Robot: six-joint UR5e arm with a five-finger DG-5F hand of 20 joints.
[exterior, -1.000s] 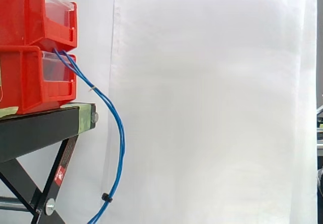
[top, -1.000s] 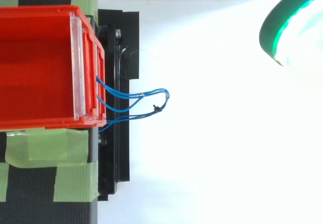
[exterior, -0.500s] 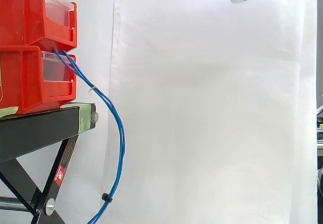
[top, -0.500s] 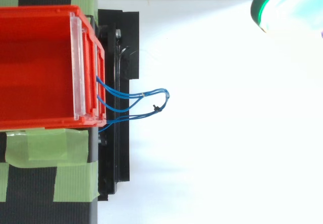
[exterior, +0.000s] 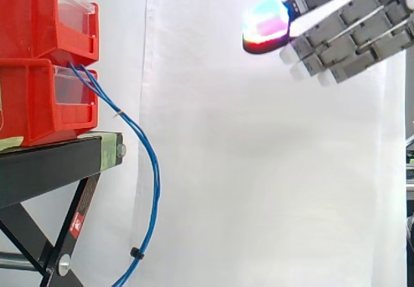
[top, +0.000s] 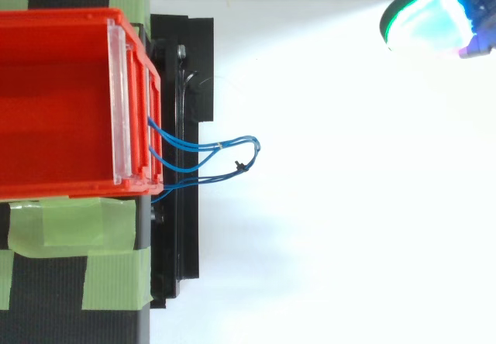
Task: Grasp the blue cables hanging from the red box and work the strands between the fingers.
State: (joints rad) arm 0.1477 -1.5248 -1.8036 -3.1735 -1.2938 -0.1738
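I am holding the hand point(exterior: 352, 38) at upper right, fingers straight and empty, well apart from the blue cables point(exterior: 154, 170) hanging from the red bins point(exterior: 32, 99) at left.

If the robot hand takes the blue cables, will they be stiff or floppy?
Probably floppy: the blue cables sag in a long curve from the red box. They look thin, so may swing aside when touched. The black tie low down should keep strands together.

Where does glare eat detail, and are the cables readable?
Top view: the background right of the black stand is blown out white, and the robot hand's glowing pad blooms; the blue cables are readable. Side view: curtain evenly lit, cables clear.
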